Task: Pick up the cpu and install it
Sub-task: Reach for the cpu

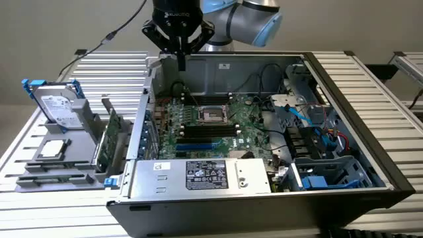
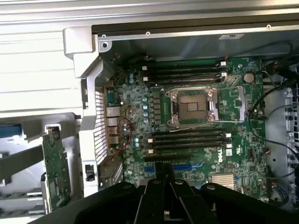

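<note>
- The gripper (image 1: 182, 63) is hovering closed and empty above the computer case (image 1: 264, 218).
- The cpu (image 1: 53, 148) is lying on the grey tray (image 1: 73, 166), well toward the exterior view's left.

Open computer case (image 1: 231, 215) on slatted table (image 1: 390, 114), hard drive (image 1: 56, 106) standing in grey rack (image 1: 33, 168), green card (image 1: 108, 139) beside it

Arm (image 1: 244, 20) runs off the frame above the fingers (image 1: 180, 55); board (image 2: 196, 121) edge hidden behind them; label (image 1: 206, 174) print unreadable.
</note>
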Robot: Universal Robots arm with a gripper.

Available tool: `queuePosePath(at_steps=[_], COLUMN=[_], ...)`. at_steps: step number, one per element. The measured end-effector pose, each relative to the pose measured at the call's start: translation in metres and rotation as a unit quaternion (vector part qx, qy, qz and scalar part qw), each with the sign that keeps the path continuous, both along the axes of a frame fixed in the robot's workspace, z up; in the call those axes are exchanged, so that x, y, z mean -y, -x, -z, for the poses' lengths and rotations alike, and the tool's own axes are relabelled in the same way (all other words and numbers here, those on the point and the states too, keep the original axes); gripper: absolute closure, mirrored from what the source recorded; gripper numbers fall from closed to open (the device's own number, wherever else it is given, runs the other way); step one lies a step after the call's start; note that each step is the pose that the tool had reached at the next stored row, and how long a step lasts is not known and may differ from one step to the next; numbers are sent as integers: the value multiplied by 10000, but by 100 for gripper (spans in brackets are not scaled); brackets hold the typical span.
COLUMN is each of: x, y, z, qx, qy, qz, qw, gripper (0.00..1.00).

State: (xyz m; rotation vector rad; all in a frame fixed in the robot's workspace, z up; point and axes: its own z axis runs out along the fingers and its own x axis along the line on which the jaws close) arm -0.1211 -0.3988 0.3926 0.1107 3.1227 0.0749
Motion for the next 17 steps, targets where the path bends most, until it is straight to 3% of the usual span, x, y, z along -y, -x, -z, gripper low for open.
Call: queuePosePath(at_steps=[9, 17], x=[0, 9], y=[1, 191], z=[0, 26], qx=[-4, -66], qy=[0, 8], qz=[-1, -3], qw=[10000, 10000], gripper=[89, 89])
